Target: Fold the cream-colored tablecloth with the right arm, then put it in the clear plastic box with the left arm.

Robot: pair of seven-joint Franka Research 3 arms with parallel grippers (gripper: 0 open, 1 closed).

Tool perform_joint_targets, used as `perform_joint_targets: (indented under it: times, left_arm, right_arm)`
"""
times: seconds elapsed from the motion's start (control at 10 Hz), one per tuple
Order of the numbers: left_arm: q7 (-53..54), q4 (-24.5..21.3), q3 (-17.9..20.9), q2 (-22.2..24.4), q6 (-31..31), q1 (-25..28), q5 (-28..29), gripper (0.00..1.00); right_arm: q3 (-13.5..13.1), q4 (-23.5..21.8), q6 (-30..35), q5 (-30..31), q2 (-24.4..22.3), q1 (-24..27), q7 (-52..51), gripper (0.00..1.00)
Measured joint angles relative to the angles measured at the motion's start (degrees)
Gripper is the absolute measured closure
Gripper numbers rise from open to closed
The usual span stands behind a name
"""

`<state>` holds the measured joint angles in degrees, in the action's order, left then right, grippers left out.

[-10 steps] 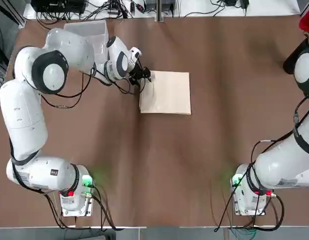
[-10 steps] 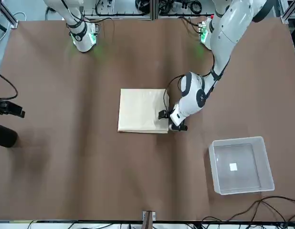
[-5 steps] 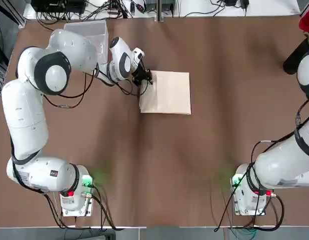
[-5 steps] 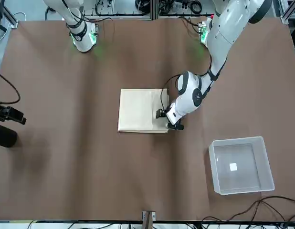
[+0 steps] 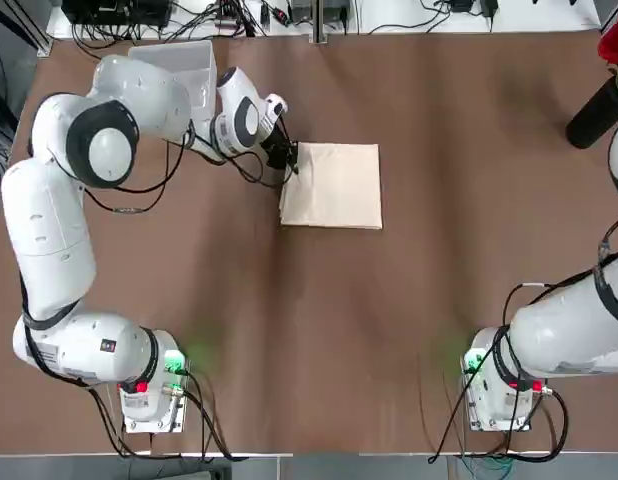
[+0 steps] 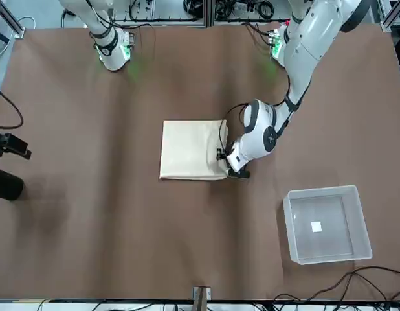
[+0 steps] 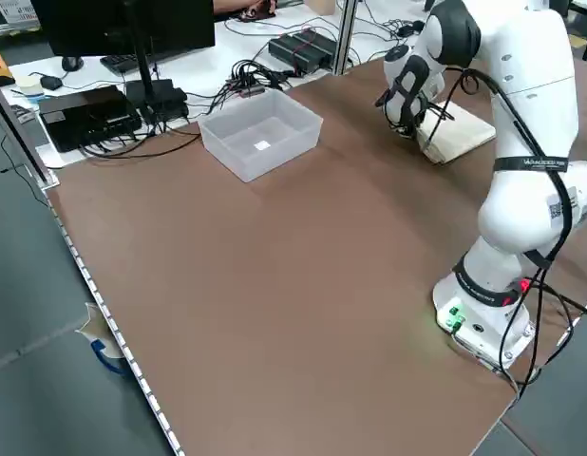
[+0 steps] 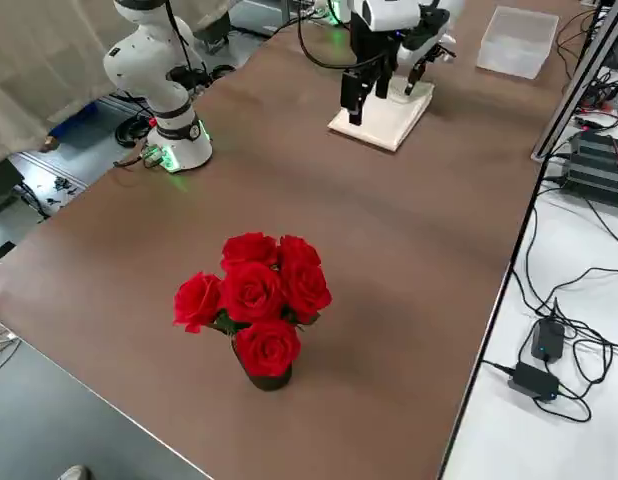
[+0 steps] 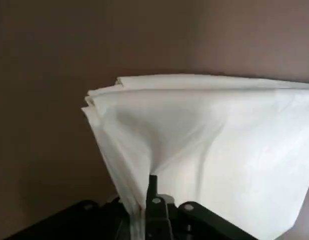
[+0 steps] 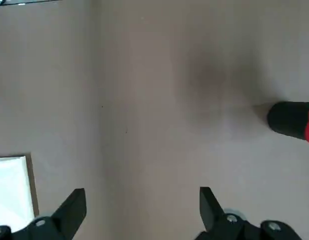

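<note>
The folded tablecloth [image 5: 332, 185] lay toward the worktop's [image 5: 389, 330] far edge, its corner pinched in the left claw [image 5: 286, 157]. Box [image 5: 184, 66] sat at the far left corner. Next: lift and fold over. Right claw [image 10: 139, 212] hung released, aside.

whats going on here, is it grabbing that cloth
Yes. The left end effector is shut on the edge of the folded cream-colored tablecloth, pinching its layers on the side nearest the clear plastic box. The box is empty apart from a small label. The right end effector is open, up and away from the cloth.
</note>
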<state>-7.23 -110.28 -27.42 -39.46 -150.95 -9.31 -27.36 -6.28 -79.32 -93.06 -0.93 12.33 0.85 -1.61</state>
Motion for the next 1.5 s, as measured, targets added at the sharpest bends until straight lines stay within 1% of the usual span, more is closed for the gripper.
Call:
perform_joint_targets:
  times: [0.3, 0.5, 0.6, 0.8, 0.9, 1.0, 1.2, 1.3, 1.5]
  left_arm:
    - [0.00, 0.24, 0.42, 2.23, 4.41, 1.37, 0.41, 0.92]
    - [-0.63, 0.45, 0.82, 5.10, 9.69, 3.30, 0.87, 0.93]
    - [-2.90, 0.48, 1.12, 6.94, 11.18, 3.74, 2.83, 0.93]
    - [-11.67, 0.49, 1.33, 10.02, 12.44, 3.64, 12.73, 0.93]
    - [-15.08, 0.64, 1.32, 11.06, 14.15, 3.50, 16.85, 0.93]
    - [-16.68, 1.30, 1.34, 11.75, 17.32, 3.48, 18.95, 0.93]
    - [-17.18, 4.62, 1.59, 12.88, 26.67, 4.14, 19.66, 0.93]
    - [-17.18, 6.14, 1.64, 13.60, 30.31, 4.84, 19.76, 0.93]
    - [-17.79, 7.85, 1.72, 14.66, 34.30, 5.28, 19.79, 0.93]
  right_arm:
    - [-0.04, -0.32, -0.47, 0.01, -0.06, -1.81, 0.00, 0.00]
    - [-0.11, -0.93, -1.89, 0.07, -0.19, -2.86, 0.00, 0.00]
    - [-0.16, -1.77, -3.25, 0.07, -0.63, -3.08, -0.01, 0.00]
    - [-0.22, -4.86, -6.35, 0.07, -2.08, -3.72, -0.04, 0.00]
    - [-0.22, -5.70, -6.95, 0.07, -2.50, -3.91, -0.03, 0.00]
    - [-0.24, -6.12, -7.14, 0.07, -2.73, -3.92, -0.03, 0.00]
    - [-0.35, -6.19, -7.23, 0.07, -2.84, -3.93, -0.03, 0.00]
    - [-0.37, -6.20, -7.25, 0.07, -2.85, -3.93, -0.03, 0.00]
    - [-0.38, -6.24, -7.28, 0.07, -2.86, -3.93, -0.03, 0.00]
